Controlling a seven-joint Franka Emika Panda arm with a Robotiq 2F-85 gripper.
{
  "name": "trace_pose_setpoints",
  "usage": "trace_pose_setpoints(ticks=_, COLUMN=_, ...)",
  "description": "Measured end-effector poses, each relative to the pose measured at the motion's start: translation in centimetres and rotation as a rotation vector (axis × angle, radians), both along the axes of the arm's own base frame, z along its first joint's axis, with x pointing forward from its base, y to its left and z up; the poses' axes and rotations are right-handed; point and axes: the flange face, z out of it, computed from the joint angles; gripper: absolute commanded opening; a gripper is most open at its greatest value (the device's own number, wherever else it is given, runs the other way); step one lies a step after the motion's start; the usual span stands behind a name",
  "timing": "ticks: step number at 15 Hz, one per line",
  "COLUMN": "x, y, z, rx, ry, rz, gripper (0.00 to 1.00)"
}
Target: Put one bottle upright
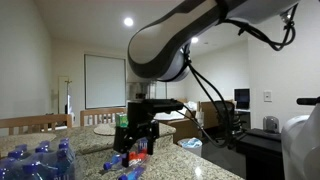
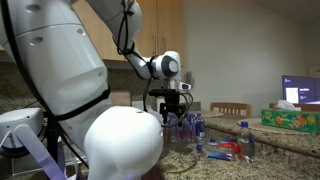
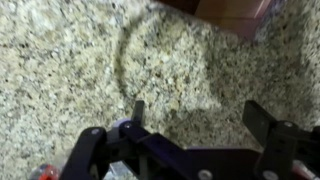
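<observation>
My gripper (image 1: pixel 139 140) hangs above the granite counter, also in the other exterior view (image 2: pixel 172 108). In the wrist view my gripper (image 3: pixel 200 118) is open, with only bare granite between its fingers. A bottle with a red label (image 2: pixel 222 150) lies on its side on the counter to one side of the gripper; in an exterior view it shows just under the fingers (image 1: pixel 133 166). One bottle (image 2: pixel 245 140) stands upright beyond it. A blue bottle cap (image 3: pixel 125 128) peeks out beside one finger in the wrist view.
A pack of blue-capped water bottles (image 1: pixel 42 160) stands on the counter; in an exterior view it is behind the gripper (image 2: pixel 190 125). A green box (image 2: pixel 292 118) sits at the counter's far end. Chairs (image 1: pixel 35 124) stand behind the counter.
</observation>
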Motion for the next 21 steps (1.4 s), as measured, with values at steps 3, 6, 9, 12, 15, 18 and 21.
trace_pose_setpoints(ticks=3, x=1.7, y=2.5, z=-0.9, rx=-0.021, ry=-0.051, rz=-0.015, gripper=1.00)
trace_pose_setpoints(ticks=6, x=1.8, y=1.9, z=-0.4, rx=-0.015, ry=-0.058, rz=-0.028, gripper=1.00)
trace_pose_setpoints(ticks=9, x=1.7, y=1.8, z=-0.3, rx=-0.013, ry=-0.061, rz=-0.029, gripper=1.00)
trace_pose_setpoints(ticks=12, x=1.5, y=2.3, z=-0.8, rx=0.048, ry=-0.078, rz=-0.076, gripper=1.00)
trace_pose_setpoints(ticks=15, x=0.7, y=3.3, z=-2.9, rx=0.105, ry=-0.146, rz=-0.208, gripper=1.00)
trace_pose_setpoints(ticks=18, x=-0.4, y=3.5, z=-5.9, rx=0.151, ry=-0.229, rz=-0.339, gripper=1.00)
trace_pose_setpoints(ticks=21, x=-0.2, y=1.8, z=-8.2, rx=0.193, ry=-0.274, rz=-0.489, gripper=1.00)
